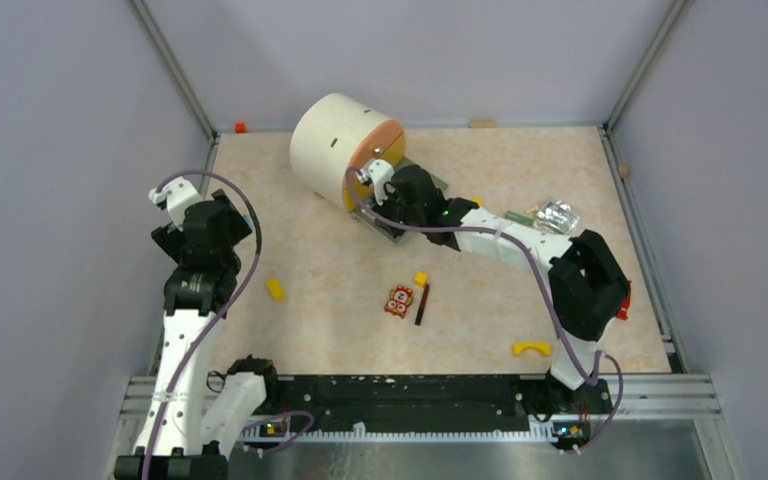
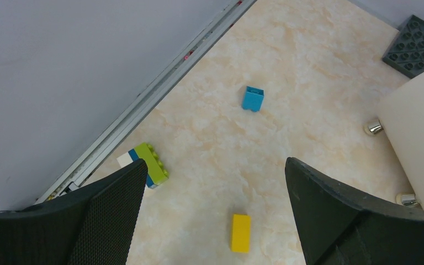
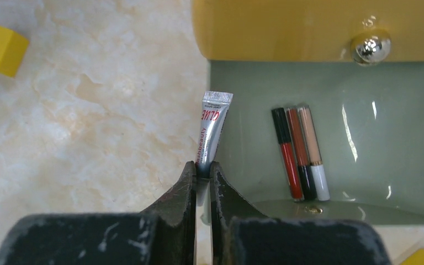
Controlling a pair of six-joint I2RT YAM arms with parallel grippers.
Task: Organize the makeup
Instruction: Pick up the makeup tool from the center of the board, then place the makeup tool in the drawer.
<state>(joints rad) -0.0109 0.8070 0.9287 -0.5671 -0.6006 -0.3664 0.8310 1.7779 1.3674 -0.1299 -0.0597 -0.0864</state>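
Three slim makeup sticks (image 3: 301, 152), one red, one brown and one peach, lie side by side in the pale green tray (image 3: 375, 165) at the right of the right wrist view. At the tray's left edge is a silver tube (image 3: 214, 130) marked GLUE. Its lower end is pinched between the fingers of the right gripper (image 3: 202, 168), which are drawn together on it. Above the tray runs a yellow panel (image 3: 287, 27) with a chrome knob (image 3: 370, 47). In the top view a dark stick (image 1: 422, 303) lies at the table's centre, just beside an orange-red toy figure (image 1: 398, 300). The left gripper (image 2: 215, 165), at the left of that view, hangs with its fingers wide apart and nothing between them, above a yellow block (image 2: 240, 233).
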